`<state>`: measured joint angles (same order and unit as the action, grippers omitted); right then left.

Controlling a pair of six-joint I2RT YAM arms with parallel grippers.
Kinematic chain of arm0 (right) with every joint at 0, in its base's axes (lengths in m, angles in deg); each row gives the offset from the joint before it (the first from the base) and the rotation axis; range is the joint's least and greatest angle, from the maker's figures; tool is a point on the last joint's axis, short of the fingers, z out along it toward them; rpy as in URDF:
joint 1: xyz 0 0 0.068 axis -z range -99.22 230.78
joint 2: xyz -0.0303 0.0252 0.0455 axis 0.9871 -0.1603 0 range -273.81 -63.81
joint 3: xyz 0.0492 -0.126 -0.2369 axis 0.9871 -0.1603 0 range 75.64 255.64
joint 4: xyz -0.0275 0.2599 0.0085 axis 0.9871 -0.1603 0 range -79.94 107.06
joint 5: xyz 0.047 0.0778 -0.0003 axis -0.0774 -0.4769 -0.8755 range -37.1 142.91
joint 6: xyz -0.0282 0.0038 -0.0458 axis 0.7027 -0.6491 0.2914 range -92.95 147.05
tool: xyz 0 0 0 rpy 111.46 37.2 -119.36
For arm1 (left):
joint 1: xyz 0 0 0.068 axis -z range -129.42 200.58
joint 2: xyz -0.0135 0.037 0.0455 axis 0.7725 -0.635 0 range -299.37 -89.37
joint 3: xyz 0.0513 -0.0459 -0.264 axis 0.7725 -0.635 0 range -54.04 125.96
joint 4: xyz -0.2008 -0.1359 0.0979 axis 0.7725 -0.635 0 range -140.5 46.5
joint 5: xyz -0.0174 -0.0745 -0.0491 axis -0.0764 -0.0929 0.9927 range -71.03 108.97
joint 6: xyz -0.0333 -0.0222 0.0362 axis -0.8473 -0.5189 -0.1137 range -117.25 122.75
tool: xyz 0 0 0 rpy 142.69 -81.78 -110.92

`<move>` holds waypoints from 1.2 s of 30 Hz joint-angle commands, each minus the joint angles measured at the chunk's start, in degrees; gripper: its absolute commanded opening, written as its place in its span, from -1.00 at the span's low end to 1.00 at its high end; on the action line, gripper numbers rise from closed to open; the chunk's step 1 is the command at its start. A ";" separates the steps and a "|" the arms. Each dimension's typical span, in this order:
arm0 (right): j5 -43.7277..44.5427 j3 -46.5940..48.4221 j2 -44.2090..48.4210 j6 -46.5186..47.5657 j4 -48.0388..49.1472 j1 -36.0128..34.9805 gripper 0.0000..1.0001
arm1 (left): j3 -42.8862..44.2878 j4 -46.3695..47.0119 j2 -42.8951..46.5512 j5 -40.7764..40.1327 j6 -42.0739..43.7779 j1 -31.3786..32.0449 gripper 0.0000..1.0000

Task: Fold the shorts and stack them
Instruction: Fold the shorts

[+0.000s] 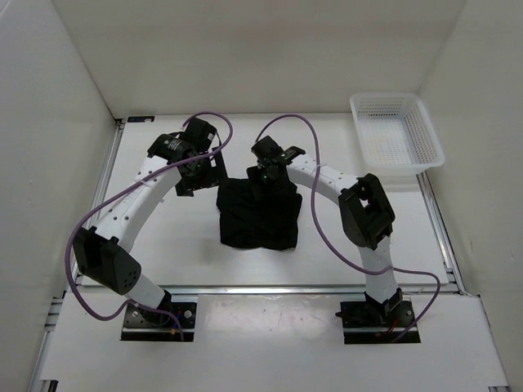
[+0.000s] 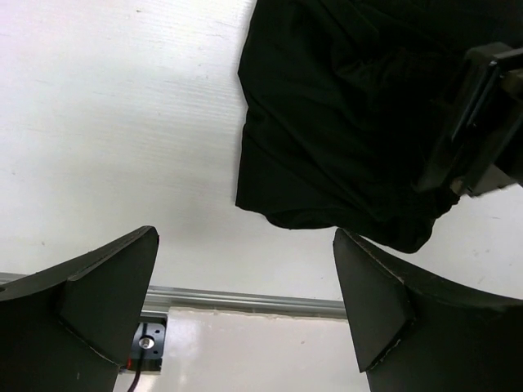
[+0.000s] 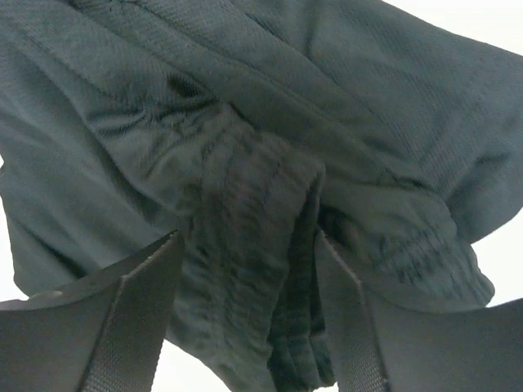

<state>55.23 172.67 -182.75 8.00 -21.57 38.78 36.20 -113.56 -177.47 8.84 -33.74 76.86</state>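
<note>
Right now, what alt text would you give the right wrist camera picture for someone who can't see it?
Dark shorts fill nearly the whole close-up, with a bunched ridge of their gathered waistband standing between the two dark fingers of the right claw at the bottom. Whether the claw pinches the cloth cannot be told; white table shows at the corners.

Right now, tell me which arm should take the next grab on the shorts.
Right. The right gripper straddles a bunched fold of the shorts; the left gripper hangs open over the table beside them.
</note>
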 commanded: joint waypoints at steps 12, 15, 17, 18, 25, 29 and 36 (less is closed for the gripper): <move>4.51 -1.93 8.71 -2.04 1.54 0.25 -1.00 | -2.52 1.33 3.19 0.02 -0.25 -1.15 1.00; 6.54 -6.41 13.72 -3.97 1.54 1.47 -1.00 | -2.52 1.33 3.19 0.02 0.27 -1.15 1.00; 7.69 -9.91 16.80 -5.64 1.54 2.00 -1.00 | -2.52 1.85 2.58 0.02 0.28 -1.15 1.00; 8.39 -10.98 17.68 -6.17 1.54 2.62 -1.00 | -2.52 1.86 2.58 0.02 0.28 -1.15 1.00; 13.57 -16.34 19.35 -9.78 1.54 4.90 -1.00 | -2.52 2.39 -0.06 1.25 1.33 -0.09 1.00; 19.54 -16.97 18.04 -11.01 1.54 4.91 -1.00 | -2.52 2.39 -1.20 1.78 1.33 0.52 1.00; 22.13 -19.16 13.66 -15.40 -0.13 9.91 -0.41 | -4.37 3.97 -2.34 2.31 1.86 0.52 1.00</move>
<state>75.17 154.29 -166.86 -5.40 -20.61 45.86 32.40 -111.18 -179.85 10.10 -32.56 77.13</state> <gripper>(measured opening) 0.250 0.998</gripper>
